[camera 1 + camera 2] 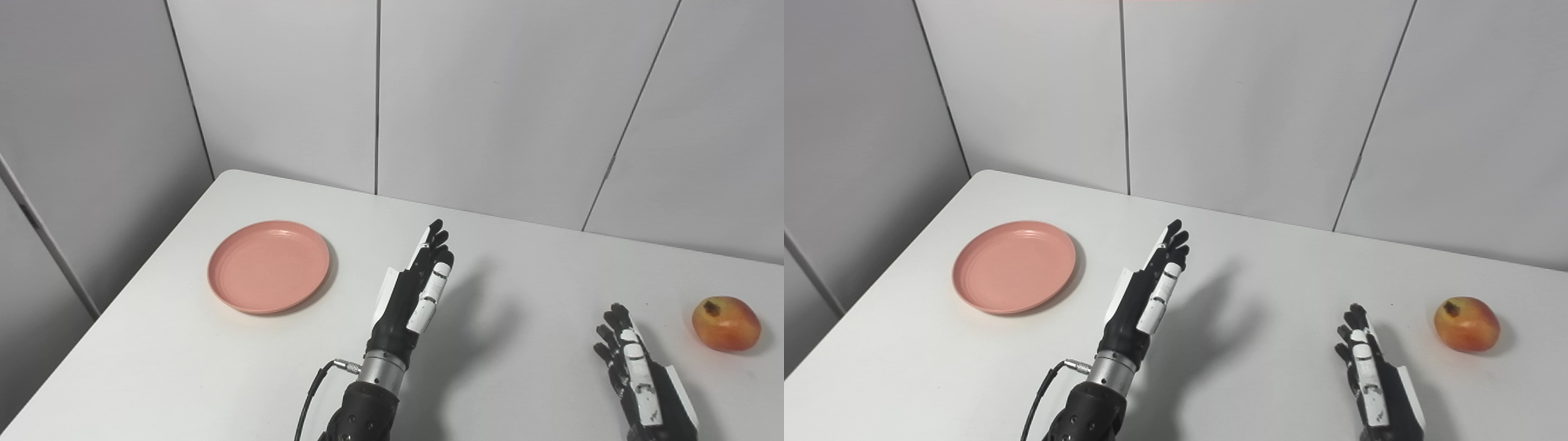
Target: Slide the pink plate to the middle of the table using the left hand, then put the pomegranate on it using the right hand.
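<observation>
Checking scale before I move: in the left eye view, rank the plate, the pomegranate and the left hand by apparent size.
1. Pink plate, widest.
2. Left hand, longer than the pomegranate but raised nearer the camera, so unsure against the plate.
3. Pomegranate, smallest.

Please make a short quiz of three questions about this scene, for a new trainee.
1. True or false: the pomegranate already lies on the pink plate.
2. Which hand is nearer to the plate? A) left hand B) right hand
3. Fill in: both hands are ____ and hold nothing.

Key
1. False: it lies on the table at the far right, while the plate is at the left.
2. A.
3. open.
</observation>
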Tool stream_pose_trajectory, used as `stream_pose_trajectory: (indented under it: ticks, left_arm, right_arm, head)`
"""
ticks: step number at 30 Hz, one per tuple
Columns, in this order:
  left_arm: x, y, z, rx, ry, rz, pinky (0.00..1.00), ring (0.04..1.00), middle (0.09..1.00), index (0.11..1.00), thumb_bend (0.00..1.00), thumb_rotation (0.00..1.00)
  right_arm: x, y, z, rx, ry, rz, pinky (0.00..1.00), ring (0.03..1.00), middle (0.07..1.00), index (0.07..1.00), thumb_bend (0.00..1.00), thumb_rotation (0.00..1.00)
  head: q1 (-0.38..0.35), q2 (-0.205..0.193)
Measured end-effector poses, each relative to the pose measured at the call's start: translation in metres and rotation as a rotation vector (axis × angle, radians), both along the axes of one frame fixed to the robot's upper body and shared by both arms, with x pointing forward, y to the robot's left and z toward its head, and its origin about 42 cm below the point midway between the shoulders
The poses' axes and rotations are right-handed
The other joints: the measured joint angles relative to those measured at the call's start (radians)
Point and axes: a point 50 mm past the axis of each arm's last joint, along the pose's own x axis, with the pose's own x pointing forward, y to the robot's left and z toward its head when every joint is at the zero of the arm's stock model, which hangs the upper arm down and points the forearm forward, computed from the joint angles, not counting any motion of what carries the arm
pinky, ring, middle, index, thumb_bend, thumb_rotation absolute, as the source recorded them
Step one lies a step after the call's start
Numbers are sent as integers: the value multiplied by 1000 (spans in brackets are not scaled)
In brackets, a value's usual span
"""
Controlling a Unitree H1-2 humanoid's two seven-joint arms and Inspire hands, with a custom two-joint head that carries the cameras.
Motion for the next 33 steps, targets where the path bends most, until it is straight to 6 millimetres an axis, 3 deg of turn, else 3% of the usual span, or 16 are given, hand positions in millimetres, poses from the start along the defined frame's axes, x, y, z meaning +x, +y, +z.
stream_pose_trajectory:
  ticks: [11, 22, 26, 33]
  left_arm:
    - [11, 24, 29, 0, -106, 89, 910, 933, 955, 944, 439, 1000]
    - [19, 53, 37, 25, -160, 150, 952, 946, 967, 956, 450, 1000]
    - [22, 67, 40, 30, -193, 195, 920, 942, 961, 954, 451, 1000]
    - [22, 77, 41, 28, -195, 235, 929, 941, 962, 960, 485, 1000]
  right_arm:
    - [2, 0, -2, 0, -3, 1, 970, 973, 986, 983, 159, 1000]
    - [2, 0, -2, 2, -3, 3, 975, 974, 986, 985, 144, 1000]
    - [2, 0, -2, 1, -3, 3, 975, 975, 988, 986, 142, 1000]
    - [2, 0, -2, 1, -4, 7, 986, 979, 992, 990, 151, 1000]
  head:
    - [5, 0]
    - [6, -2]
    - [6, -2]
    - [8, 0]
